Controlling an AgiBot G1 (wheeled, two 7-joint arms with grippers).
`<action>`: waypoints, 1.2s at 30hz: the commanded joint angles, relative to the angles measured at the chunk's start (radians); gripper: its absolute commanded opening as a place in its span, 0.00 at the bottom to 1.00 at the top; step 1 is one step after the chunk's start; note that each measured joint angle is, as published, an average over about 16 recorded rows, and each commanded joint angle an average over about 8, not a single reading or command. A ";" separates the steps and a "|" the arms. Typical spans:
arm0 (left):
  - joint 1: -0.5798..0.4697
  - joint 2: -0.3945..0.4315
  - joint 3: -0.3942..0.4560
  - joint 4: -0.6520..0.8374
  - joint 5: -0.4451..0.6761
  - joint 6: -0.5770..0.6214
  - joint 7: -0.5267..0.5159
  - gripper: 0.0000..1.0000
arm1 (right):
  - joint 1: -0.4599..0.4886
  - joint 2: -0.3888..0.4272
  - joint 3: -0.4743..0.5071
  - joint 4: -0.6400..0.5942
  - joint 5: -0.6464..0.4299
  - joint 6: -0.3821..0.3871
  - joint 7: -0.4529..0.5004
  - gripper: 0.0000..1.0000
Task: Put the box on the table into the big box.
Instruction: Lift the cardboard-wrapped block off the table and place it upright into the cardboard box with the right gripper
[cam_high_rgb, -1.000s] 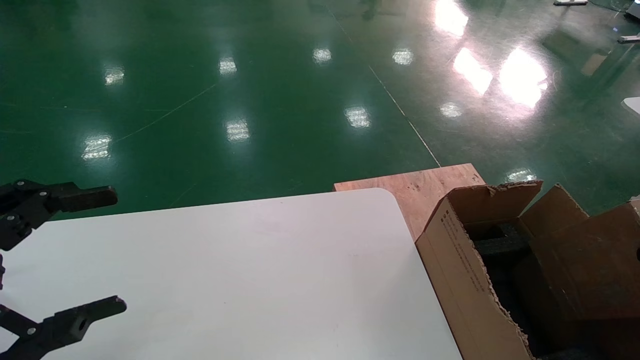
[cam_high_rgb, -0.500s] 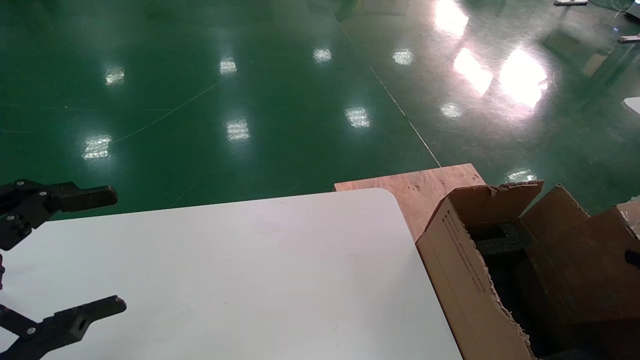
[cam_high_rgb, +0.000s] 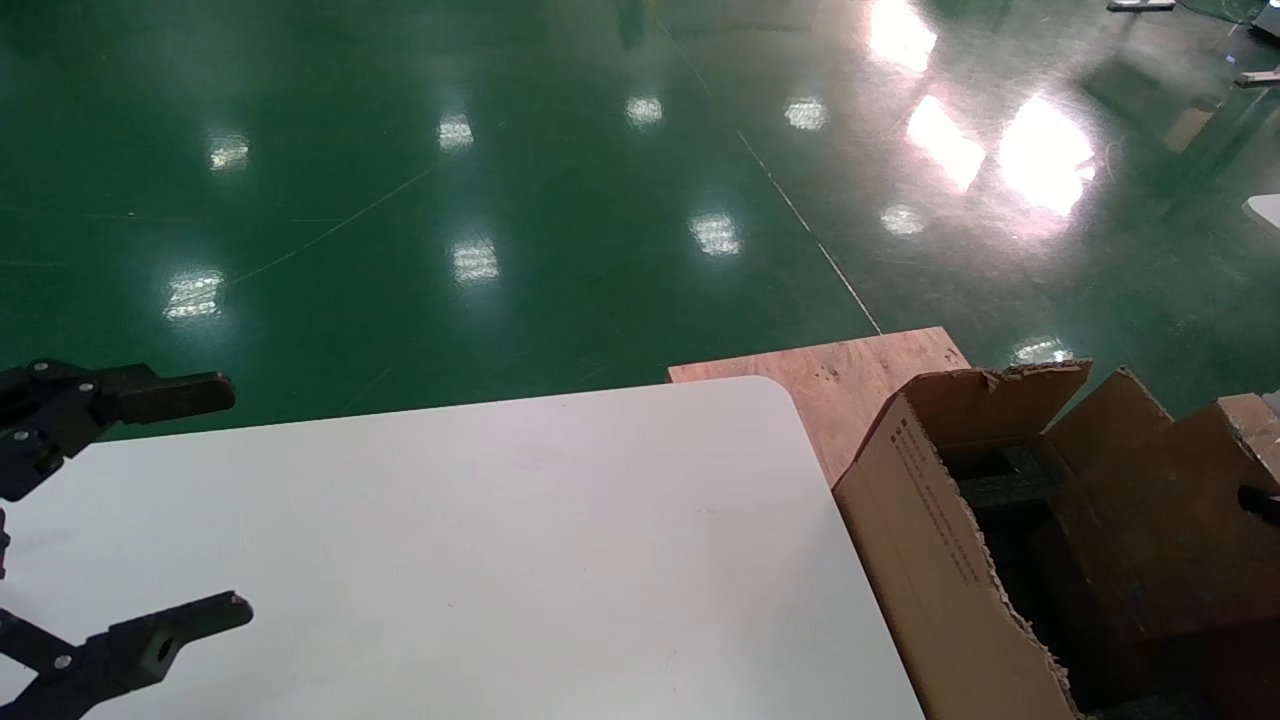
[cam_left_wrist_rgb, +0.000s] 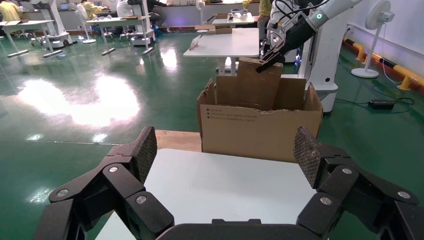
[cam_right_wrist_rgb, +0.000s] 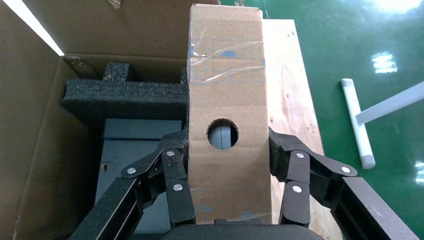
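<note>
Glossy green floor (cam_high_rgb: 560, 190) throughout, mirroring ceiling lights as bright patches and crossed by a thin pale line. Across the hall in the left wrist view, white worktables (cam_left_wrist_rgb: 225, 44) on metal legs, a pedestal fan (cam_left_wrist_rgb: 376, 20) beside a pale wall, yellow floor barriers (cam_left_wrist_rgb: 407, 80) and a black cable on the floor. Under the carton, a flat plywood board (cam_high_rgb: 840, 375) raised well above the floor.

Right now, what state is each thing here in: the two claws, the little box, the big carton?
Left gripper: open, empty, hovering over the white table.
Right gripper: shut on the box, above the big box.
Box: held, not yet released.
Big box: open, flaps torn, dark foam inside.
Plywood board: lying flat under the big box.
</note>
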 joint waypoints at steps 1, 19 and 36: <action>0.000 0.000 0.000 0.000 0.000 0.000 0.000 1.00 | 0.014 -0.015 -0.026 -0.016 0.013 0.010 -0.013 0.00; 0.000 0.000 0.000 0.000 0.000 0.000 0.000 1.00 | 0.065 -0.035 -0.259 -0.049 0.185 0.038 -0.048 0.00; 0.000 0.000 0.001 0.000 0.000 0.000 0.000 1.00 | 0.025 -0.077 -0.173 -0.151 0.198 -0.069 -0.102 0.00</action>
